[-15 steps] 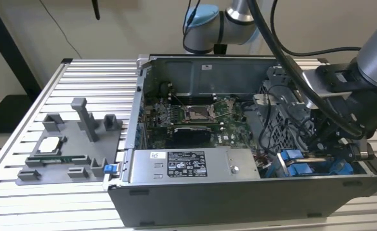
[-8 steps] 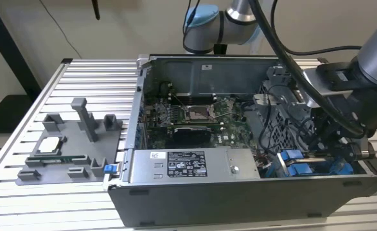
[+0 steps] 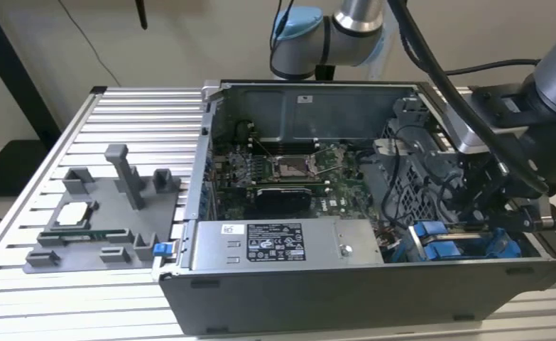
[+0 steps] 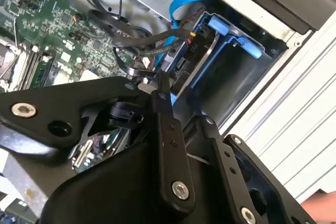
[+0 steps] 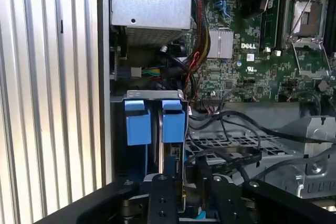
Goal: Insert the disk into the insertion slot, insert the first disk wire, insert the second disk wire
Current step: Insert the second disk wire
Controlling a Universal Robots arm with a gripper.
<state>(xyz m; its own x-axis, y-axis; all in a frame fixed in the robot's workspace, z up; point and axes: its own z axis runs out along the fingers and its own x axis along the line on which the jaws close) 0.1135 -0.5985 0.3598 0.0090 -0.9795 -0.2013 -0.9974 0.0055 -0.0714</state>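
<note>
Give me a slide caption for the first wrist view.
Gripper close to the blue-tabbed drive cage, with black cables and the green motherboard nearby.

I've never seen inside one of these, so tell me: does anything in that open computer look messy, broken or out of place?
Nothing looks broken or spilled. The black cables lie in loose, tangled loops over the grey drive cage, beside the blue tabs. That looks untidy rather than damaged.
</note>
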